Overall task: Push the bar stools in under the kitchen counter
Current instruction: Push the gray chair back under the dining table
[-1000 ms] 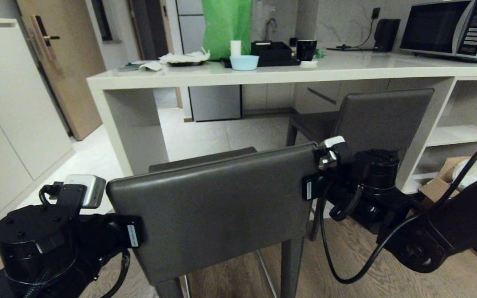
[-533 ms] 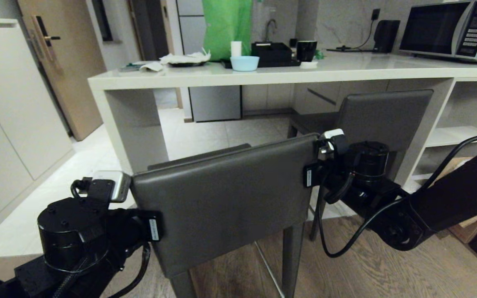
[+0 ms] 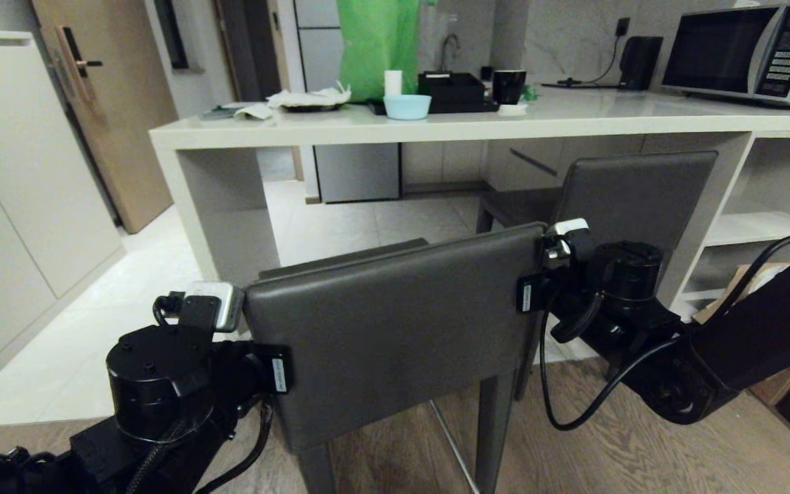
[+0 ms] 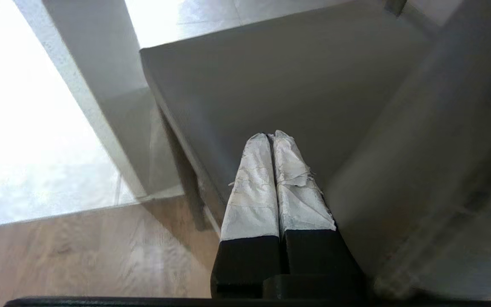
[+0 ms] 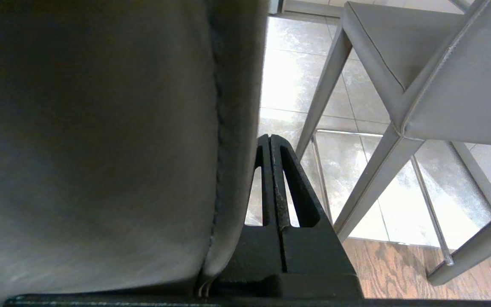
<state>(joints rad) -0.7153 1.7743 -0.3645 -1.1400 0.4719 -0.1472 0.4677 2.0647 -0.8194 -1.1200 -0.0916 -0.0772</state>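
Two grey stools, near one [image 3: 395, 336] at centre frame, second [image 3: 635, 199] upper right under one counter [image 3: 436, 127], left gripper [image 4: 273, 140] and right gripper [image 5: 270, 143] both closed, empty, flanking its backrest

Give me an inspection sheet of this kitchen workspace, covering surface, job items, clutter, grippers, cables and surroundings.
Surface: long off-white stone-look kitchen counter, knee space open beneath.
Job's things: near dark grey leather bar stool stands outside the counter; matching far stool sits partly under it.
Clutter: light blue bowl, black mug, black tray, green bag, silver microwave on the counter.
Grippers: left gripper at the near stool's left backrest edge, right gripper at its right edge; jaws shut on both, holding nothing.
Cables: black cable loops below the right arm.
Surroundings: wood floor, pale tiles, brown door, white shelves.
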